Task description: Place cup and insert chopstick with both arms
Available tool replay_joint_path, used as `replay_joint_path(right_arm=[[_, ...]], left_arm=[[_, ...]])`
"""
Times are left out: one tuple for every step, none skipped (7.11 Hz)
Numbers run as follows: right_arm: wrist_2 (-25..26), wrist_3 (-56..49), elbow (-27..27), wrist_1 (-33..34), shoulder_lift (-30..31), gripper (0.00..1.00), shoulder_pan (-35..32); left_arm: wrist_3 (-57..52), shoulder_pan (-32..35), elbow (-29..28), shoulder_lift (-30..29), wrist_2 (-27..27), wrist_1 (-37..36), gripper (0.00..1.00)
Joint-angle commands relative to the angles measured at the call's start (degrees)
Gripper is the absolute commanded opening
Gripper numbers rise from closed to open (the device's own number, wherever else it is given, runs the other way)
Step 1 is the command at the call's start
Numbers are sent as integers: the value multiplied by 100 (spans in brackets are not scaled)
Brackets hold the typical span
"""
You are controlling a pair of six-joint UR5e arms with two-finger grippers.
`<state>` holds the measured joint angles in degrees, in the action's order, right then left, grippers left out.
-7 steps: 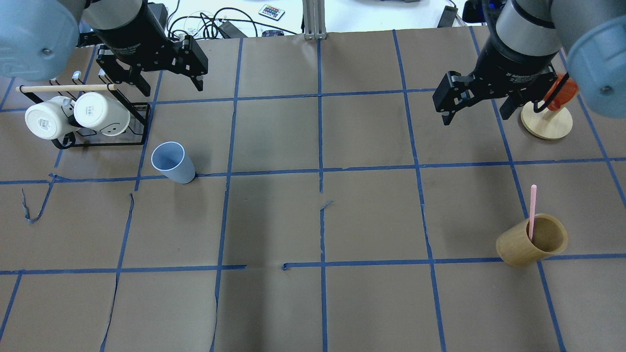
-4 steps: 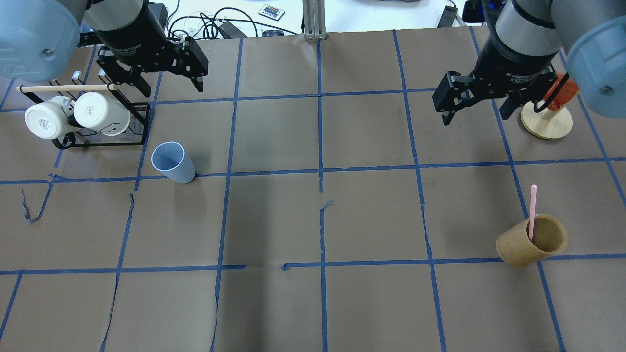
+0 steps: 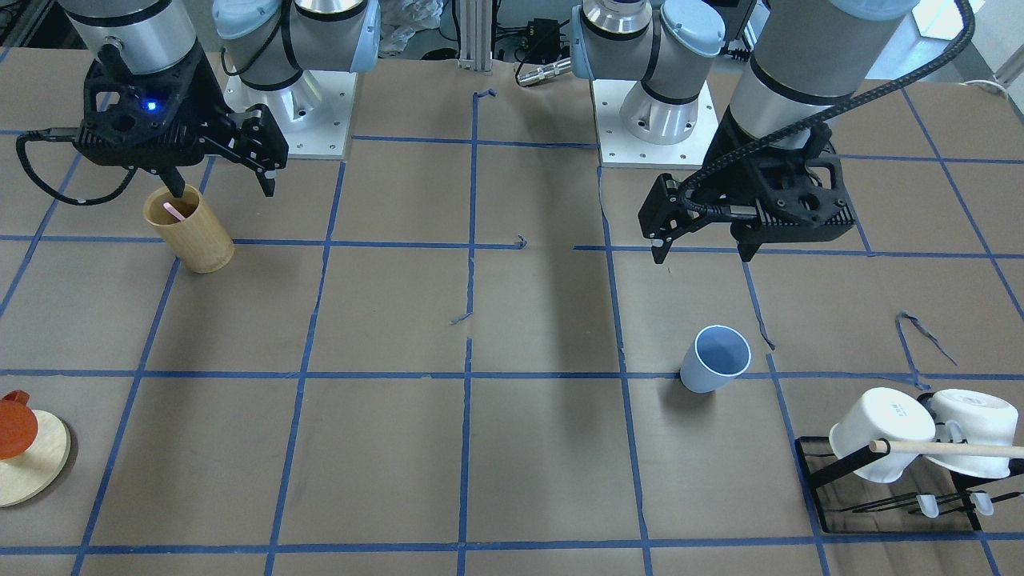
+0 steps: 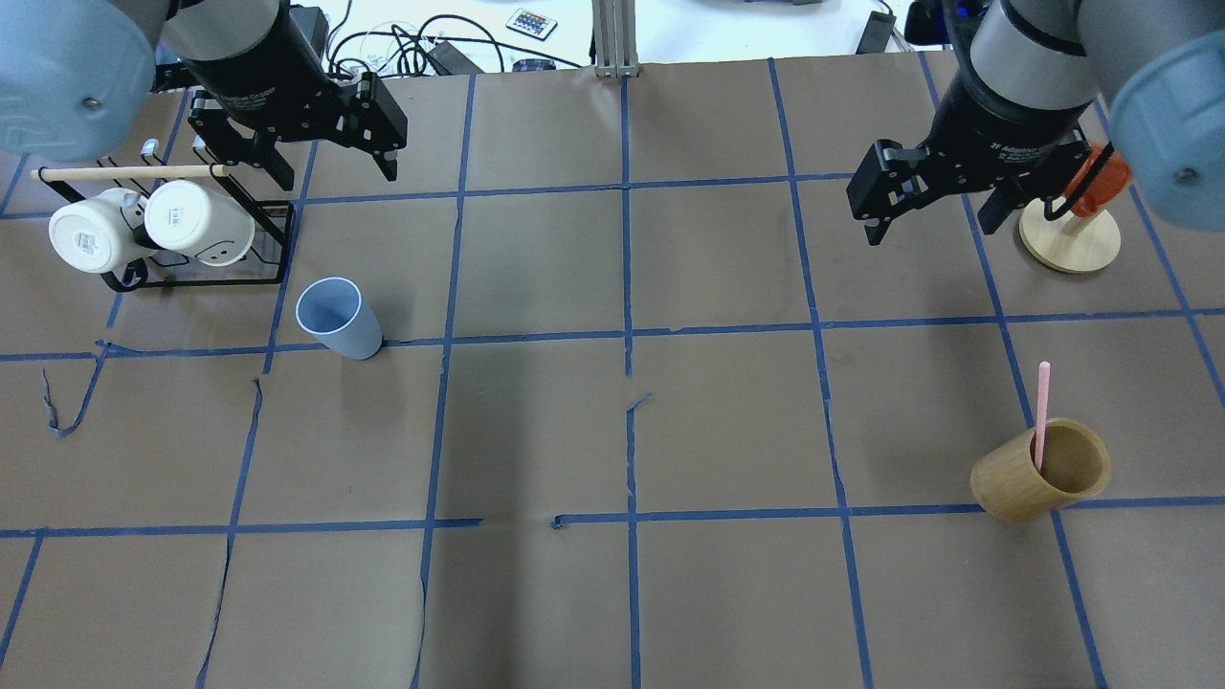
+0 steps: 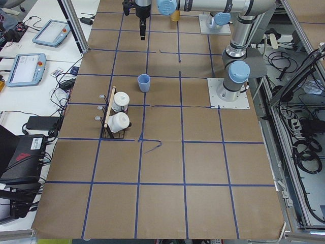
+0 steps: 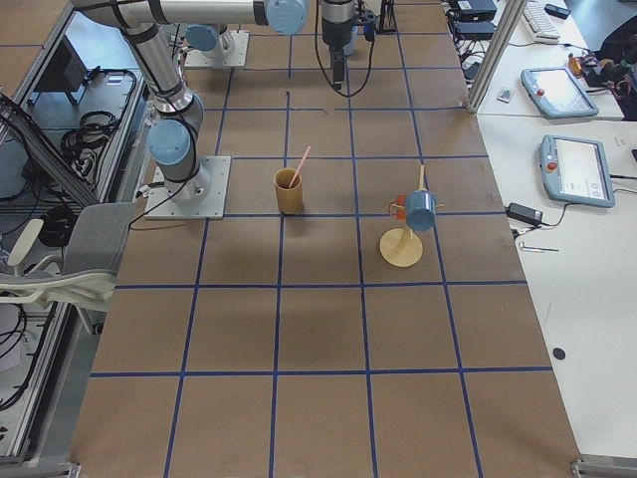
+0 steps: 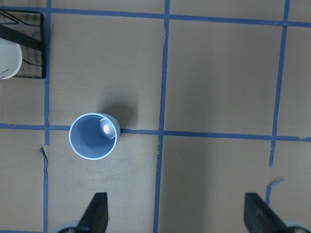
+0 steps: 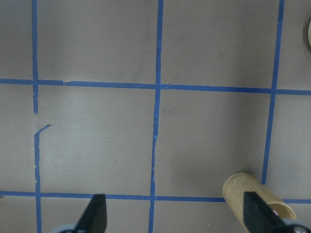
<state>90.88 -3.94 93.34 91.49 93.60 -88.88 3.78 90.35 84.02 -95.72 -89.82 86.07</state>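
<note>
The light-blue cup [image 4: 335,318] stands upright on the brown table, left of centre; it also shows in the front view [image 3: 716,358] and the left wrist view [image 7: 94,136]. My left gripper [image 4: 337,167] hangs open and empty above and beyond it, its fingers [image 7: 95,213] well apart. The pink chopstick [image 4: 1041,411] leans in the tan bamboo cup [image 4: 1041,471] at the right, and shows there in the front view [image 3: 174,210]. My right gripper [image 4: 928,230] is open and empty, high above the table, apart from the bamboo cup [image 8: 257,194].
A black rack [image 4: 191,273] with two white mugs and a wooden dowel stands at the far left, close to the blue cup. A round wooden stand [image 4: 1070,239] with an orange mug is at the far right. Blue tape lines grid the table.
</note>
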Motion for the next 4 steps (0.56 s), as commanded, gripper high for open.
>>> replay_joint_path(right_arm=[[0,24,0,0,0,100,-6],[0,7,0,-9,0,100,2],[0,16,0,0,0,100,-6],[0,7,0,0,0,100,2]], left_arm=[[0,0,0,-8,-9,-2,100],[-35,0,-8,-25,-18,-11,100],[-44,0,9,-17,-18,-11,100],[-53,0,9,-25,-35,-20,100]])
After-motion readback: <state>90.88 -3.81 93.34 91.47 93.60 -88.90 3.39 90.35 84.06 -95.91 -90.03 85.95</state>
